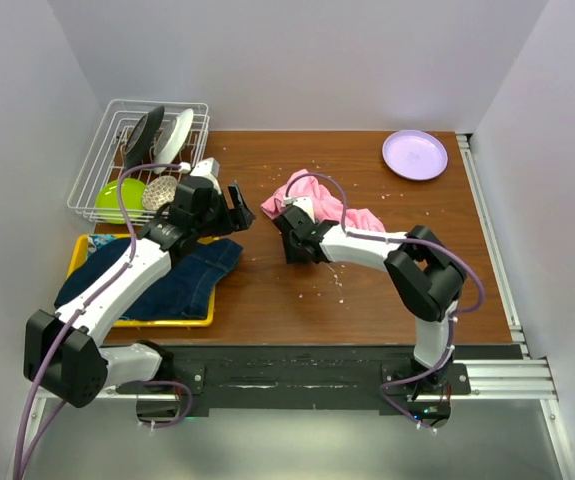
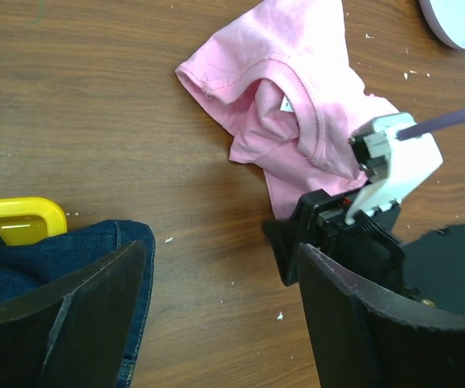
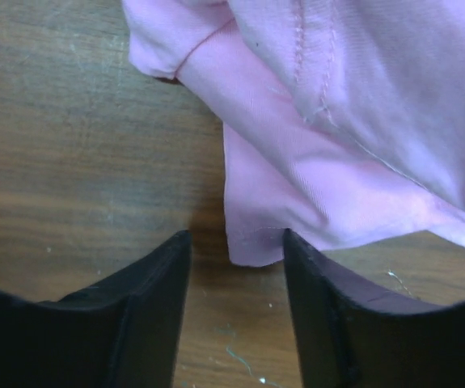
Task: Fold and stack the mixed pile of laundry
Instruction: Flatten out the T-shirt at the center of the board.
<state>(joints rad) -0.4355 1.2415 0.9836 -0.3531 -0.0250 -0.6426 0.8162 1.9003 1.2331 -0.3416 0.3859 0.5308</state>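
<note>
The pink T-shirt (image 1: 317, 200) lies crumpled on the wooden table at mid-back; it also shows in the left wrist view (image 2: 297, 89) and the right wrist view (image 3: 345, 113). The dark blue denim jacket (image 1: 172, 280) lies over the yellow tray (image 1: 195, 322), its edge in the left wrist view (image 2: 62, 259). A bit of turquoise cloth (image 1: 95, 243) peeks out at the tray's back corner. The grey garment is hidden. My left gripper (image 1: 239, 210) is open and empty above bare table (image 2: 222, 263), left of the shirt. My right gripper (image 1: 285, 232) is open, with the shirt's near corner (image 3: 252, 242) between its fingers.
A white wire dish rack (image 1: 92, 175) with a green bowl (image 1: 117, 197) and utensils stands at the back left. A lilac plate (image 1: 414, 154) lies at the back right. White walls close in on the sides and back. Crumbs dot the wood.
</note>
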